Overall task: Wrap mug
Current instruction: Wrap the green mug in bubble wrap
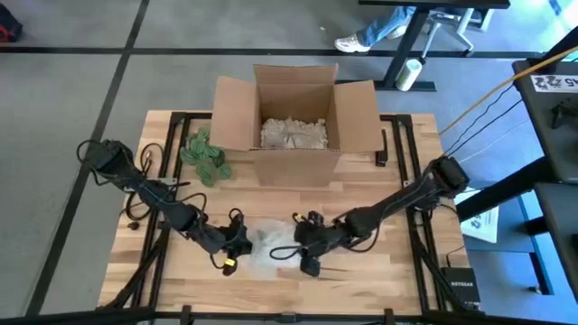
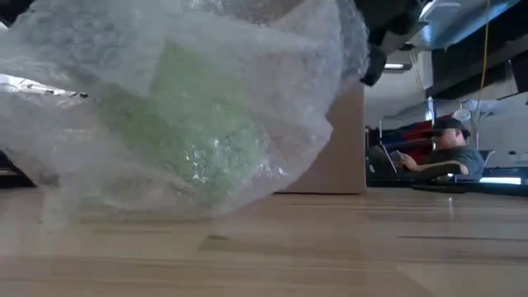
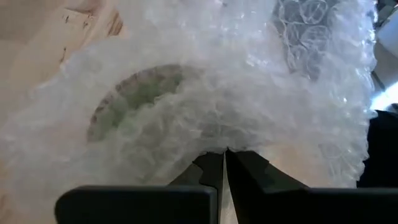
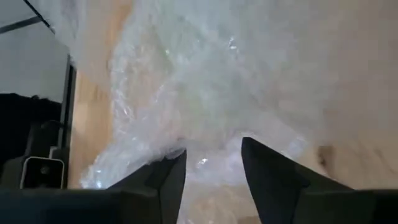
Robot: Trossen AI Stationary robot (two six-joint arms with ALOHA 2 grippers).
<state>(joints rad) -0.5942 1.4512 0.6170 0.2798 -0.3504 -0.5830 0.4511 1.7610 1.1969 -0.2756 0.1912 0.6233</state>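
Note:
A green mug (image 2: pixel 190 132) lies inside a bundle of clear bubble wrap (image 1: pixel 267 246) on the wooden table (image 1: pixel 397 271), near its front edge. The left wrist view shows the mug's rim (image 3: pixel 134 93) through the wrap. My left gripper (image 1: pixel 237 246) is at the bundle's left side, shut on the wrap. My right gripper (image 1: pixel 302 251) is at the bundle's right side, its fingers partly closed with wrap between them. My left gripper pinches a bunched edge of the bubble wrap (image 3: pixel 217 144) between its two fingers, coming level from the table's left. The wrap bulges up over the mug beyond the fingers. My right gripper has a bunch of wrap (image 4: pixel 211 152) between its two fingers, coming low from the table's right. The bundle rests on the table.
An open cardboard box (image 1: pixel 293 113) with pale filler stands at the table's far middle. A green crumpled thing (image 1: pixel 206 155) lies left of the box. A person (image 2: pixel 445 148) sits in the room beyond. Bare wood (image 1: pixel 397 271) lies to the near right.

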